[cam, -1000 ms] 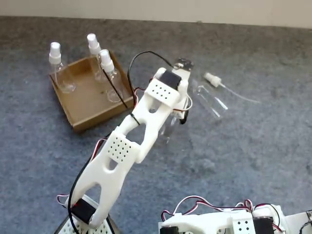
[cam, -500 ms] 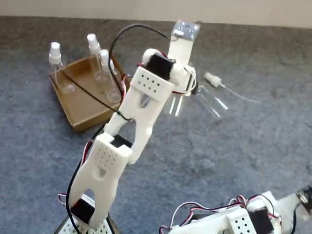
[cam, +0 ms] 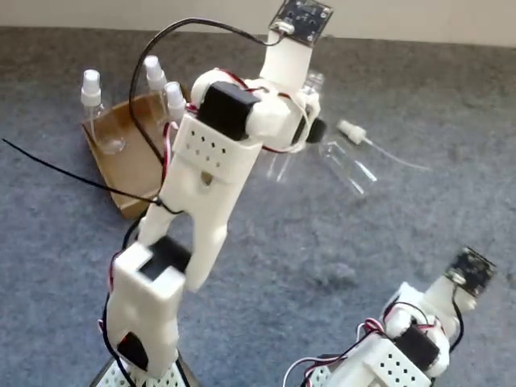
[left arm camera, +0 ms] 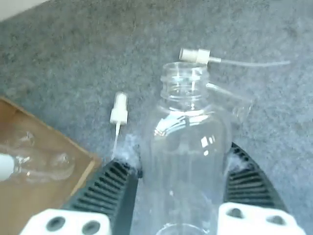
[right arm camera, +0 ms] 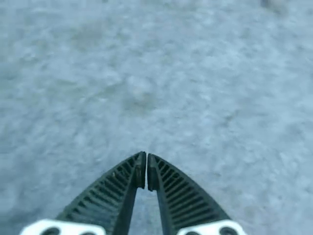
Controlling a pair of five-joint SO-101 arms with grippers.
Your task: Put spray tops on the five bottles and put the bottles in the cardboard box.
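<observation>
My left gripper (left arm camera: 181,164) is shut on a clear bottle (left arm camera: 186,142) that has no top and is held up off the carpet, its open neck pointing away from the wrist. From above, this bottle (cam: 280,167) shows under the raised left arm. Beyond it lie a spray top with a long tube (left arm camera: 195,55) (cam: 352,131), a second spray top (left arm camera: 119,110) and another topless bottle (cam: 343,165) on its side. The cardboard box (cam: 121,173) holds three upright bottles with tops (cam: 173,97). My right gripper (right arm camera: 146,171) is shut on nothing, over bare carpet.
Grey carpet covers the whole table. The right arm (cam: 419,343) sits at the near right edge. The left arm's black cable (cam: 72,173) loops out over the box side. Open carpet lies between the right arm and the loose parts.
The left arm has lifted the bottle off the carpet. The right arm has moved forward and turned to the left.
</observation>
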